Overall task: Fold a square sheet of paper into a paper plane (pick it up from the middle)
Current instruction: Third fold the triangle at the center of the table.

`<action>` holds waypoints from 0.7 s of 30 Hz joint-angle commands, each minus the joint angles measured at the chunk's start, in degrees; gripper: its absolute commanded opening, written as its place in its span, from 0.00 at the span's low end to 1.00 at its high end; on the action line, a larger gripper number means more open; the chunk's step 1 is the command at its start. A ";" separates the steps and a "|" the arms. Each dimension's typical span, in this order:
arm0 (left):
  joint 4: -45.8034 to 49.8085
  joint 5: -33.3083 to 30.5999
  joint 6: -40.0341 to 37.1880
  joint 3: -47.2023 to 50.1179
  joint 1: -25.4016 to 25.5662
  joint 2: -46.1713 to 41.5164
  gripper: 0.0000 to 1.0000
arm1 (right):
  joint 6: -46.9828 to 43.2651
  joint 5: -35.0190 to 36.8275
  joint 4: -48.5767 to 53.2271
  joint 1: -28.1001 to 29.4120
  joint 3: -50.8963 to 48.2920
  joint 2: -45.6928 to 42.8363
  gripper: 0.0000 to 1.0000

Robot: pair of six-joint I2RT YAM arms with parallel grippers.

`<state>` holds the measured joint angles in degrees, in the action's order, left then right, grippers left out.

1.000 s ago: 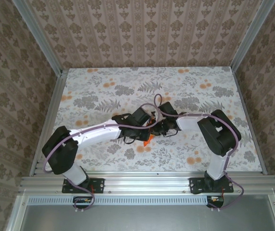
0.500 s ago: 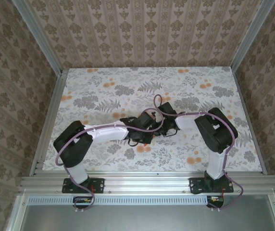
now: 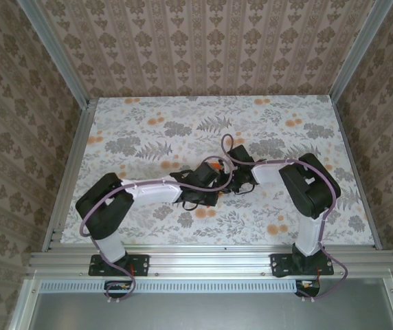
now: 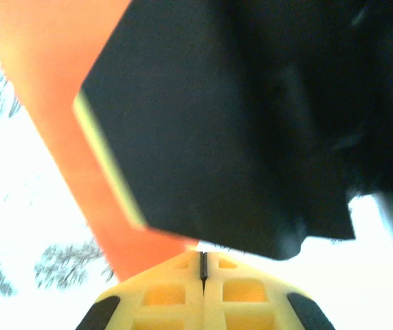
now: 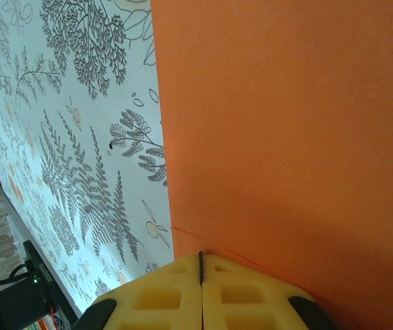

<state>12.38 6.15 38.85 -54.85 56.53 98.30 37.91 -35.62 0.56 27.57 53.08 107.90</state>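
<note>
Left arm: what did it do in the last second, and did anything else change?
The left arm swung its elbow right, towards the middle, hiding the orange paper corner seen overhead. The right arm barely moved; left fingers and right fingers remain shut on the paper.

Both arms bent inward from their bases, forearms low and level, wrists nearly meeting in the middle. The left claw (image 4: 202, 265) and the right claw (image 5: 200, 265) had yellow fingertips pressed together, each pinching the orange paper (image 5: 286, 124).
</note>
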 commanded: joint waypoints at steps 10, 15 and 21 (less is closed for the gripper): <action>-3.60 2.77 1.22 4.42 -0.16 -4.78 0.00 | -1.47 2.48 3.84 -0.68 -0.17 0.74 0.07; -2.64 1.66 0.64 3.70 -0.36 -3.54 0.00 | -1.35 2.49 3.84 -0.85 -0.35 0.65 0.07; -5.45 1.59 1.14 5.89 -0.13 -1.03 0.00 | -1.18 2.39 3.93 -1.10 -0.35 0.14 0.07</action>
<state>9.06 7.68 39.09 -50.68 56.53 95.81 37.50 -35.64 0.62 27.20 53.08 107.90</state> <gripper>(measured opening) 0.053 0.072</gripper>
